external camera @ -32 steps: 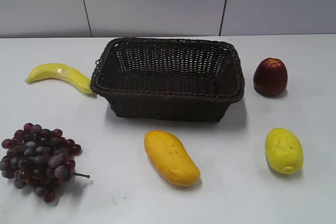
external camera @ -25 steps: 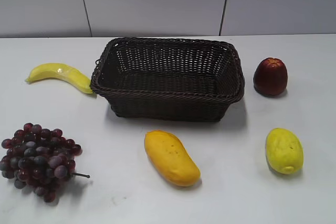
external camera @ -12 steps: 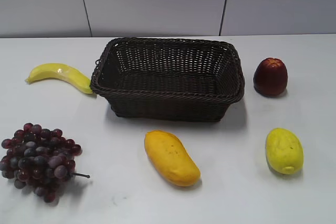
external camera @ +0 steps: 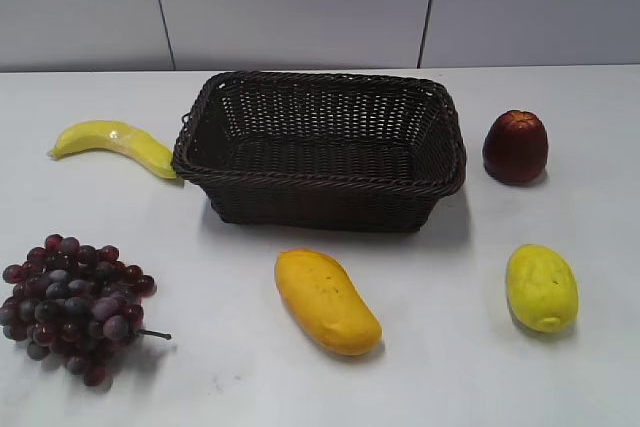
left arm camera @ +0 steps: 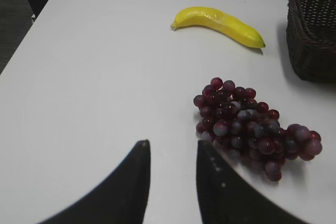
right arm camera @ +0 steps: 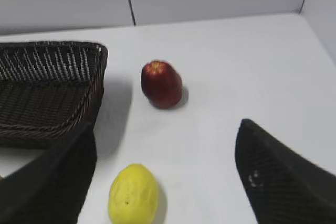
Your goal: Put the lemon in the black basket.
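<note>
In the exterior view, nearest to the camera, the grapes (external camera: 72,305) lie at about 8 o'clock on the white table (external camera: 230,387), and the mango (external camera: 326,299) lies near 6 o'clock. The lemon (external camera: 541,287) rests on the table at about 4 o'clock, with its nub toward the camera, well apart from the black basket (external camera: 320,147). The basket stands behind the mango, in the middle, with nothing inside. The banana (external camera: 113,142) lies at 9 o'clock from the basket, its tip just beside the rim. The red apple (external camera: 515,146) stands at 3 o'clock from the basket.

In the right wrist view, the right gripper (right arm camera: 164,182) is spread wide above the table, and the lemon (right arm camera: 133,194) lies between the fingers, not touched. In the left wrist view, the left gripper (left arm camera: 173,150) has its fingers near together with a narrow gap, holding nothing, well above the table and short of the grapes (left arm camera: 252,124).
</note>
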Action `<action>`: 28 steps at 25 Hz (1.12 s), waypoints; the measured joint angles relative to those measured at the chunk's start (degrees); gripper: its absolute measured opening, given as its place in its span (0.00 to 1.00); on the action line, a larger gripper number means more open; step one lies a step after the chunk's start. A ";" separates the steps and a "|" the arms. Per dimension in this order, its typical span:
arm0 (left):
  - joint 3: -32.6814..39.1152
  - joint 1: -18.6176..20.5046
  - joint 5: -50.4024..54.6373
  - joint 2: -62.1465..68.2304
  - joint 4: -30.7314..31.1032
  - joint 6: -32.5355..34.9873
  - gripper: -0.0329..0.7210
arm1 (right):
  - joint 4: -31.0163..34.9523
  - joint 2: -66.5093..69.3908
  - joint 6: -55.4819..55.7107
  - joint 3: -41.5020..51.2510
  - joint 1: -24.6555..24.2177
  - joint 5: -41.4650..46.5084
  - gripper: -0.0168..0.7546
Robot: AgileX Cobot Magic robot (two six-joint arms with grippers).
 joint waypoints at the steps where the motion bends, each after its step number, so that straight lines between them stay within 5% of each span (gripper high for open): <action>1: 0.00 0.00 0.00 0.00 0.00 0.00 0.36 | 1.75 3.24 -0.17 -0.11 0.00 -0.15 0.88; 15: 0.00 0.00 0.00 0.00 0.00 0.00 0.36 | 21.09 47.52 -17.82 -7.07 0.00 6.03 0.87; 28: 0.00 0.00 0.00 0.00 0.00 0.00 0.36 | 24.94 63.66 -22.26 -11.07 0.00 5.18 0.81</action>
